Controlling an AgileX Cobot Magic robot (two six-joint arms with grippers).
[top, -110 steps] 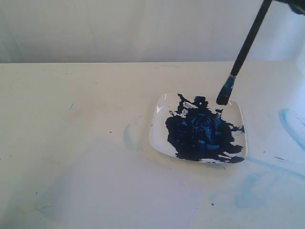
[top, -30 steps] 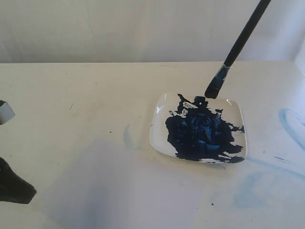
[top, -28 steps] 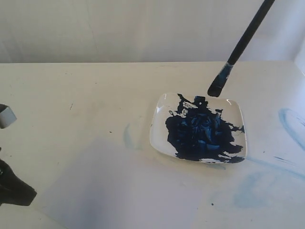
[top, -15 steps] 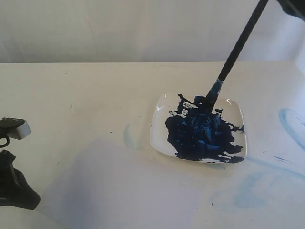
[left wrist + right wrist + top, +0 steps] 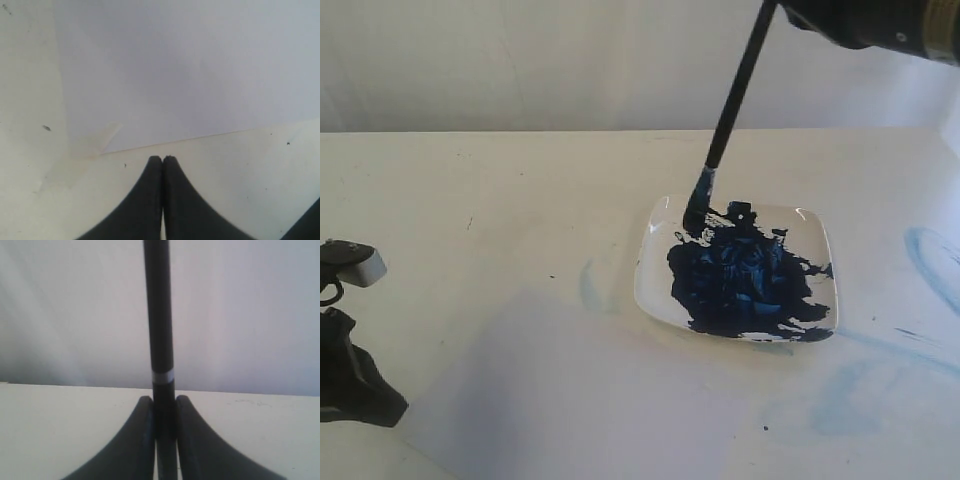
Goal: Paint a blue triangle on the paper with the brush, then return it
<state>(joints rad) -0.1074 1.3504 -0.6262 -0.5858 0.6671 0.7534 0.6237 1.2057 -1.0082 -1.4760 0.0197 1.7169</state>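
Right wrist view: right pincer pinching slim black brush; left pincer pressed together.

Dark blue paint blotches the white square plate; the thin brush is black; light-blue smears streak the cream table.

The paper runs off the exterior view's bottom edge.

cream table w/ faint lt-blue smears, plain pale wall behind, soft even light.
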